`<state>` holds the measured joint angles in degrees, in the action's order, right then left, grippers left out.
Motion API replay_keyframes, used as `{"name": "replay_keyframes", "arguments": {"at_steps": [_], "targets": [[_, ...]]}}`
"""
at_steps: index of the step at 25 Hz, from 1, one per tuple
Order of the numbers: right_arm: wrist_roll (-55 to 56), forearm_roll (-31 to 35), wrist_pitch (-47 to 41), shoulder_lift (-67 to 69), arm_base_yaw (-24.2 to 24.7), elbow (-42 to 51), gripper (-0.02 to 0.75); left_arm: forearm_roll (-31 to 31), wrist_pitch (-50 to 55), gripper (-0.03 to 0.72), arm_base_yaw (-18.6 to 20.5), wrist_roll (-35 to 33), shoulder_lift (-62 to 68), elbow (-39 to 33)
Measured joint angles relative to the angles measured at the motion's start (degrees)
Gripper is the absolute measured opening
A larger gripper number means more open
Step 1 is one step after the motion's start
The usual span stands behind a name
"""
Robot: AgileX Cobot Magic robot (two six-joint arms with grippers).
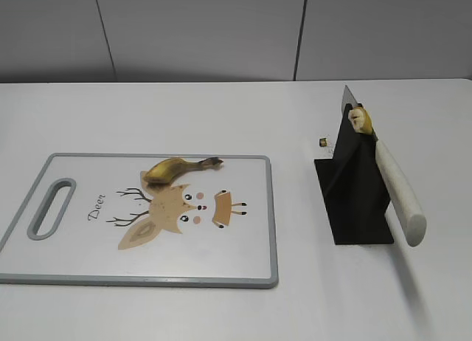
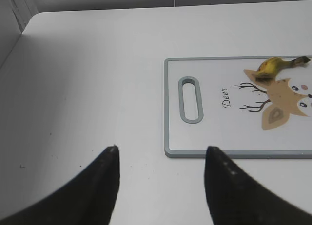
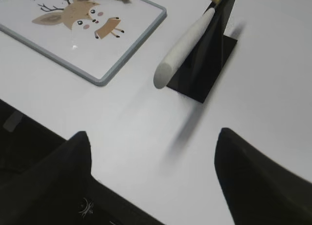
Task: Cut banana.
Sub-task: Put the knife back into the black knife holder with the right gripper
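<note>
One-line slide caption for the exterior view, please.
Banana piece lies on deer-print cutting board; white-handled knife rests in black stand.

— What sort of place is shown?

— A lab or test bench is suggested, not a lived-in kitchen. A plain white table (image 1: 221, 311) is set against bare grey wall panels (image 1: 199, 31), with no worktop, sink or appliances in view.

— And the kitchen things?

— Only a few are laid out, like props: a board (image 1: 140, 271) printed with a cartoon deer, and a knife (image 1: 394, 186) propped on a black stand (image 1: 354, 208). Black gripper fingers (image 2: 105, 186) are seen at the bottom edge of each wrist view.
</note>
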<state>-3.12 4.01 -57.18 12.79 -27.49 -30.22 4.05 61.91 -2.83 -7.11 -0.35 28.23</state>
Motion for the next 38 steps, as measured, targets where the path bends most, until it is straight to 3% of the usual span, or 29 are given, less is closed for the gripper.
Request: {"name": "replay_keyframes", "arguments": {"at_steps": [18,30,33,38], "targets": [[-0.11,0.22,-2.8,-13.13,1.0,1.48,0.593,0.01,-0.04,0.542,0.0,0.0,0.0,0.0],[-0.11,0.28,-2.8,-13.13,20.1,1.48,0.591,0.09,-0.04,0.542,0.0,0.0,0.0,0.0],[-0.11,0.29,-2.8,-13.13,22.75,1.48,0.591,0.09,0.01,0.542,0.0,0.0,0.0,0.0],[-0.11,0.29,-2.8,-13.13,23.21,1.48,0.591,0.09,0.01,0.542,0.0,0.0,0.0,0.0]]}}
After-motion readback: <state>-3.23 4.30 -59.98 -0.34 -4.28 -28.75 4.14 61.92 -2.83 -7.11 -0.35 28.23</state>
